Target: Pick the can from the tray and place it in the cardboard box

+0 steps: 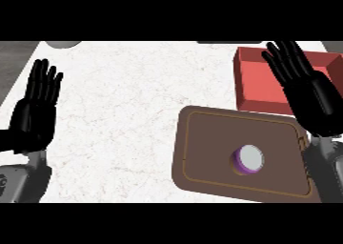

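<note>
Fingers straight and holding nothing, our right hand (308, 88) is hovering over the red box (255, 81); we're needing to swing down onto the can (249, 158) in the tray (202, 143).

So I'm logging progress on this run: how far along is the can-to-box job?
Nothing looks done yet. The can stands on the brown tray, untouched. The right hand is open, fingers straight, over the red box, holding nothing; the left hand rests open at the view's left. All of it is left: reaching for the can, grasping it, lifting it and setting it in the box.
</note>
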You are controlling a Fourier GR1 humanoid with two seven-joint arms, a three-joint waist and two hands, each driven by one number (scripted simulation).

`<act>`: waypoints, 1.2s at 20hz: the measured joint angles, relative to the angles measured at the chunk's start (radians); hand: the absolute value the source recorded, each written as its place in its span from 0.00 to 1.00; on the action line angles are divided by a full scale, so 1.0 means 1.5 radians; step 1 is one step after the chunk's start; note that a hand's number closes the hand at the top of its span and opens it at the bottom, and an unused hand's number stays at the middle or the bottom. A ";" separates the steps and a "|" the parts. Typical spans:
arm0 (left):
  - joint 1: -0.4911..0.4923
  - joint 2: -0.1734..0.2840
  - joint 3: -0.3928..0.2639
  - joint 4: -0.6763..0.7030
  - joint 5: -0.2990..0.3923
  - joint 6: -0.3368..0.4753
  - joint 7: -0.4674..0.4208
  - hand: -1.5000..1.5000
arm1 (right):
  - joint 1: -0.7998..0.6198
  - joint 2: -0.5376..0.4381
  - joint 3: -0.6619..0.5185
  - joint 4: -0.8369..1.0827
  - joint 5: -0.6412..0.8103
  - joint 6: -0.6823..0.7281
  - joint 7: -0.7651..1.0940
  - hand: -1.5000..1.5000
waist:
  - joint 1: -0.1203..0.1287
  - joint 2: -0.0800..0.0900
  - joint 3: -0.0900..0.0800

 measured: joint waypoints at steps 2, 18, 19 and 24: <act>0.001 0.016 -0.008 -0.006 -0.017 -0.010 0.008 0.50 | 0.012 -0.019 -0.022 -0.026 -0.003 0.005 0.003 0.00 | -0.006 0.000 -0.002; 0.019 0.117 -0.113 -0.001 -0.132 -0.140 0.018 0.50 | 0.240 -0.258 -0.154 -0.137 0.216 0.103 -0.184 0.00 | -0.024 0.000 -0.006; 0.017 0.118 -0.110 0.001 -0.131 -0.145 0.017 0.50 | 0.250 -0.265 -0.149 -0.152 0.236 0.106 -0.192 0.00 | -0.023 0.000 -0.006; 0.005 0.111 -0.111 0.004 -0.137 -0.155 0.025 0.50 | 0.259 -0.319 -0.102 -0.200 0.325 0.148 -0.146 0.00 | -0.014 0.002 -0.007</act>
